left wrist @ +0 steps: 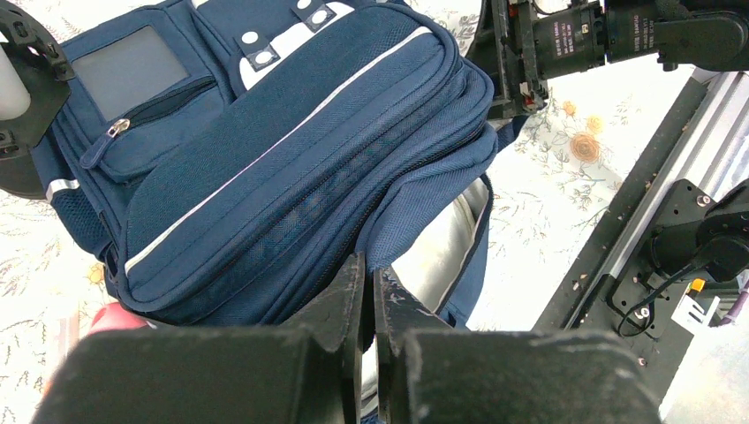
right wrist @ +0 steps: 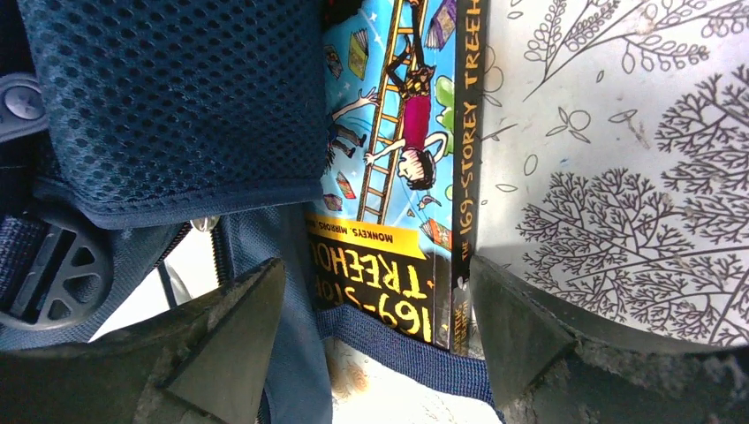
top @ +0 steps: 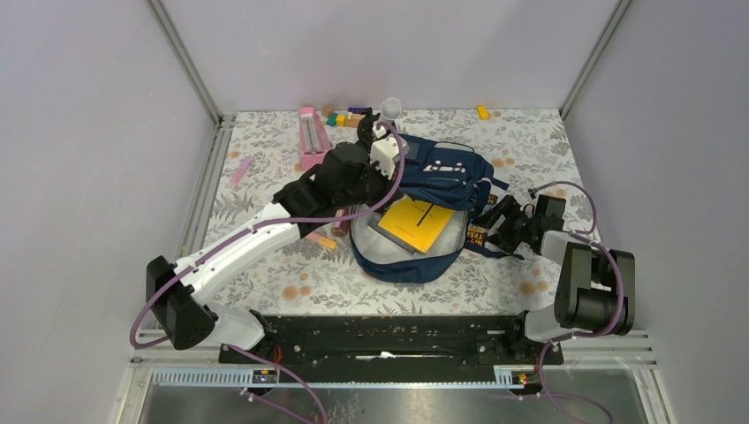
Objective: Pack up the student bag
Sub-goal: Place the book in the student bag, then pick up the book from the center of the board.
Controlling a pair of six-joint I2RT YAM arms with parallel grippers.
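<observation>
- My left arm runs from the lower left of the top view up to mid-frame. The left gripper point(left wrist: 366, 296) is pressed together, pinching the navy rim of the student bag point(top: 442, 168) (which lies open, centre of the floral table point(top: 265, 265)).
- My right arm is folded at the right edge, with the right gripper point(right wrist: 375, 265) spread wide and a treehouse book point(right wrist: 397, 177) between the fingers.
- Only the top view shows the yellow flat thing point(top: 417, 221) inside the bag. The right wrist view best shows the book's cover art.
</observation>
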